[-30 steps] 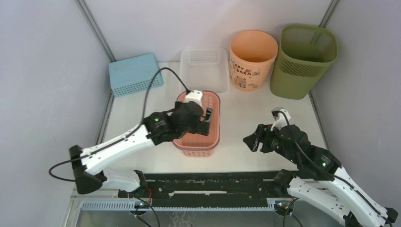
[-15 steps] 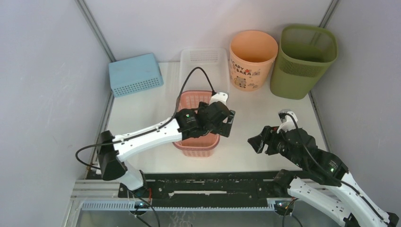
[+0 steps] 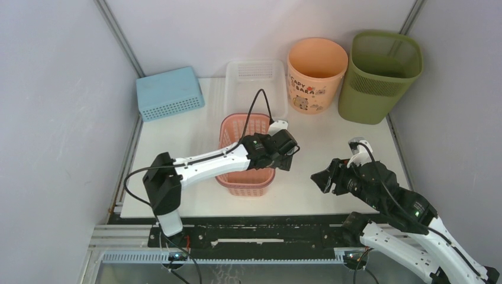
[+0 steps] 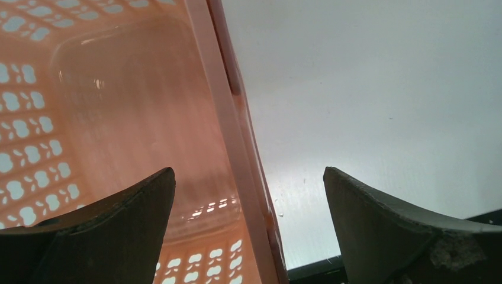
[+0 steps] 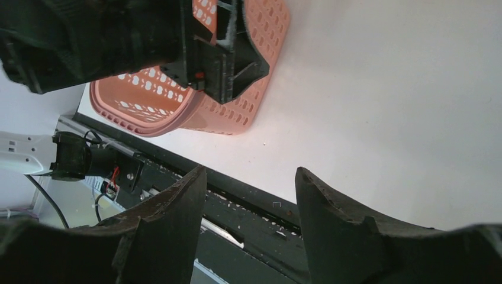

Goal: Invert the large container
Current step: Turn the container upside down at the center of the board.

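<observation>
The large container [image 3: 382,74] is the olive-green mesh-topped bin, standing upright with its mouth up at the table's back right corner, far from both grippers. My left gripper [image 3: 290,158] hangs over the right rim of the pink basket [image 3: 248,154]. In the left wrist view its jaws [image 4: 248,177] stand wide open astride that rim [image 4: 237,136], with nothing held. My right gripper [image 3: 322,177] is held high near the front edge on the right, pointing left. It is open [image 5: 248,177] and empty, with the basket [image 5: 237,100] ahead of it.
A peach bucket [image 3: 317,71] with cartoon print stands just left of the green bin. A clear tray [image 3: 254,83] lies behind the pink basket, and a blue perforated box [image 3: 170,92] sits at the back left. A black rail [image 3: 266,228] runs along the table's front edge.
My left arm swung right, from above the basket's middle to its right rim. The right gripper drifted slightly right and its jaws narrowed a little.
</observation>
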You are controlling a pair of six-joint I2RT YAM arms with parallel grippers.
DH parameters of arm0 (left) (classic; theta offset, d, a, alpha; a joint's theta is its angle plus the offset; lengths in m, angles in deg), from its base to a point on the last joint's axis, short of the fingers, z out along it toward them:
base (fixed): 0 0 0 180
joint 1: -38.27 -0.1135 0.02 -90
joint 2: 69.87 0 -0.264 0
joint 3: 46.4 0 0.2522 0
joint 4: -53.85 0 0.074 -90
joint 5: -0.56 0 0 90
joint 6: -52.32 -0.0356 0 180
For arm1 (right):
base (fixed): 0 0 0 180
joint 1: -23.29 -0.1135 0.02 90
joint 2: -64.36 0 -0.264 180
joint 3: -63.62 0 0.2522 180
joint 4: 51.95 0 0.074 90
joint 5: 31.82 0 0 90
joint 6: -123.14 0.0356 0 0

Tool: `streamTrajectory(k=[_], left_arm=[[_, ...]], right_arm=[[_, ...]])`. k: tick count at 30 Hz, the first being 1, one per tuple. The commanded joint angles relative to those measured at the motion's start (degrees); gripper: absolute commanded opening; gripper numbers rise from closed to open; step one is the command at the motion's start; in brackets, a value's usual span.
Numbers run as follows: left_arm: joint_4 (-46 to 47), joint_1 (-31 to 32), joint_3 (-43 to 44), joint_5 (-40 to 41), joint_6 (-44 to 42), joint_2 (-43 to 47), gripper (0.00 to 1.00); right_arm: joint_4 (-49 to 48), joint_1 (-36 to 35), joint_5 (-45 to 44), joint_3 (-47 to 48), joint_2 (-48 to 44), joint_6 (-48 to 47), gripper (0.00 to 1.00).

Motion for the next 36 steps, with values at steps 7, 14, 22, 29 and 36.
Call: streamTrajectory(k=[7,14,22,29,36], left_arm=[[0.2,-1.0,1.7,2.4,3.3,-2.0,0.97],[1.0,-1.3,0.7,1.4,2.6,-0.5,0.22],[3.6,-1.8,-0.3,-0.9,1.4,2.5,0.00],[18.4,-3.5,-10.1,-12.7,1.7,17.4,0.00],[37.0,-8.7,-20.6,-27.3,8.8,29.1,0.00]], right_arm=[[-2.9,0.4,1.6,-0.6,-0.6,0.4,0.64],[-3.8,0.4,2.4,-1.4,-0.2,0.4,0.63],[-4.4,0.4,3.0,-1.7,-0.1,0.3,0.63],[-4.2,0.5,3.1,0.5,0.8,-0.6,0.62],[-2.6,0.5,2.0,3.7,1.5,-1.0,0.62]])
